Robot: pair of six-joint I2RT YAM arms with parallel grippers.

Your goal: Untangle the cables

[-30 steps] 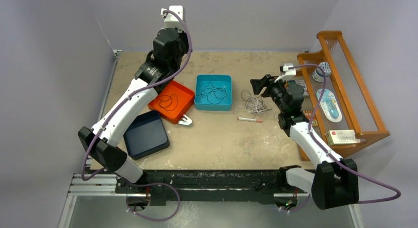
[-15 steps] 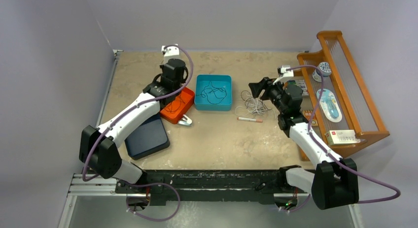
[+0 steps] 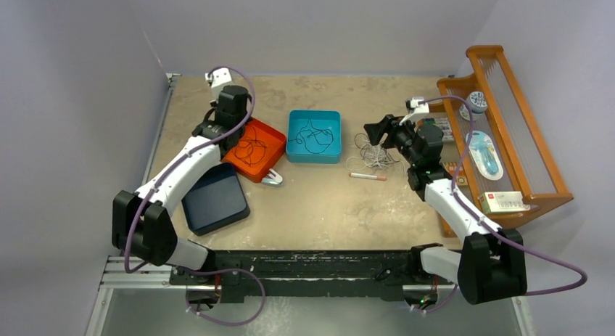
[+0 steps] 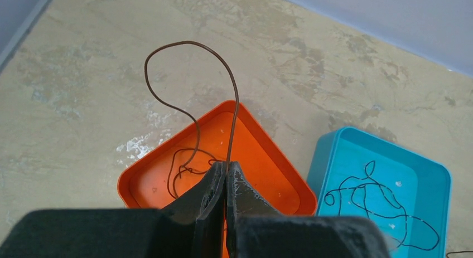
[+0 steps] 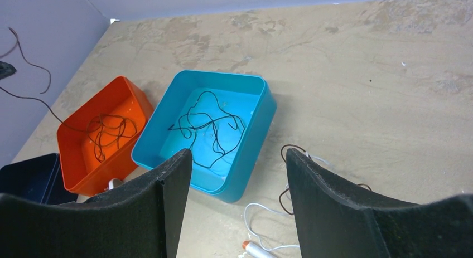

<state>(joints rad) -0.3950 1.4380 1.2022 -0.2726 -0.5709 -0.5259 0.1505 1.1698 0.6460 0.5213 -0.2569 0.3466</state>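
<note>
Orange tray (image 4: pixel 148 183), brown cable (image 4: pixel 237 102) inside, teal tray (image 5: pixel 259 110), apparently one black cable (image 5: pixel 206 124)

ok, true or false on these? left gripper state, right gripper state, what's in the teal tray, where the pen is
1. The left gripper is shut on the brown cable. True.
2. The right gripper holds a cable. False: it is open, with nothing between the jaws.
3. The black cable lies in the teal tray. True.
4. The pen is in the orange tray. False: it lies on the table, beside the whitish cables.
</note>
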